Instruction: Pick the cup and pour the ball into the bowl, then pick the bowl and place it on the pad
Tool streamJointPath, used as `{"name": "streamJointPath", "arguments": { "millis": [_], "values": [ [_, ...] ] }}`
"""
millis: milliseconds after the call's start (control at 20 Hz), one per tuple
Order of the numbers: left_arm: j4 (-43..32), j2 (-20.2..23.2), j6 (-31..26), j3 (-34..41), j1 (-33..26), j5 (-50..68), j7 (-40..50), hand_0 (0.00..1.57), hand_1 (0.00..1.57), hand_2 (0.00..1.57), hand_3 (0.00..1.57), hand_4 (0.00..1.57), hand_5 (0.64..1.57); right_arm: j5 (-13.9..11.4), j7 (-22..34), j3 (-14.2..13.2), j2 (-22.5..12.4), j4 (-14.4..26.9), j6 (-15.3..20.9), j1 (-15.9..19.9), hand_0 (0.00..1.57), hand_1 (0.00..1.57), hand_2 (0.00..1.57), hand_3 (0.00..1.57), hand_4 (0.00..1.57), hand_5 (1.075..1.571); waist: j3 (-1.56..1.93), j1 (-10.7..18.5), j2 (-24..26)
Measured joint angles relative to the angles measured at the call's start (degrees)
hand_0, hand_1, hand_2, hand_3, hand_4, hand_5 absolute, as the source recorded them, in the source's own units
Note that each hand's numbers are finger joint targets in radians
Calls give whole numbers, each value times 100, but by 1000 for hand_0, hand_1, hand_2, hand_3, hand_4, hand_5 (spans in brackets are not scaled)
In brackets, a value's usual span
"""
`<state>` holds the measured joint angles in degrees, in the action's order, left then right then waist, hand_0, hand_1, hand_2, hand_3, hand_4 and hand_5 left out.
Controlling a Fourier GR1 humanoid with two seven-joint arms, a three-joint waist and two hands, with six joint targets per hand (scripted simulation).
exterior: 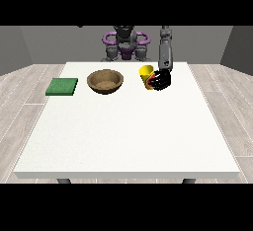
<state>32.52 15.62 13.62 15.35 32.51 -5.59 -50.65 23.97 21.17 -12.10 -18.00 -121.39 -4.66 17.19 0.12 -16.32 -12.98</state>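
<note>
Even bright light, white table (128, 136) without glare, faint shadows, grey walls dimmer

Yellow cup (146, 72), brown bowl (105, 81), green pad (62, 86)

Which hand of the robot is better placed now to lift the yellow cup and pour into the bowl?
The robot's left hand, at the view's right: it is already at the yellow cup, and the bowl lies just beside. No other hand shows over the table.

one yellow cup (146, 72), one wooden bowl (105, 81), one green pad (62, 87), one white table (128, 136)
</note>
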Motion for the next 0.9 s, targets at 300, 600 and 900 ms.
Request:
{"name": "streamJointPath", "arguments": {
  "millis": [300, 600, 900],
  "values": [
    [51, -120, 911, -651, 495, -837, 969, 1405, 1405, 1571, 1571, 1090, 1543, -49, -105, -75, 32, 543, -53, -33, 0, 0, 0, 0, 257, 1560, -2, 193, 427],
    [-75, -222, 1811, -1238, 1022, -1755, 1984, 1405, 1405, 1571, 1571, 1058, 1548, -60, -419, -83, 84, 906, -285, -119, 0, 0, 0, 0, 298, 1562, -3, 167, 542],
    [-386, -334, 2482, -1644, 1496, -2547, 2929, 1391, 1391, 1571, 1571, 920, 1561, -64, -467, -45, 107, 993, -354, -96, 0, 0, 0, 0, 348, 1564, -7, 76, 536]
  ]
}}
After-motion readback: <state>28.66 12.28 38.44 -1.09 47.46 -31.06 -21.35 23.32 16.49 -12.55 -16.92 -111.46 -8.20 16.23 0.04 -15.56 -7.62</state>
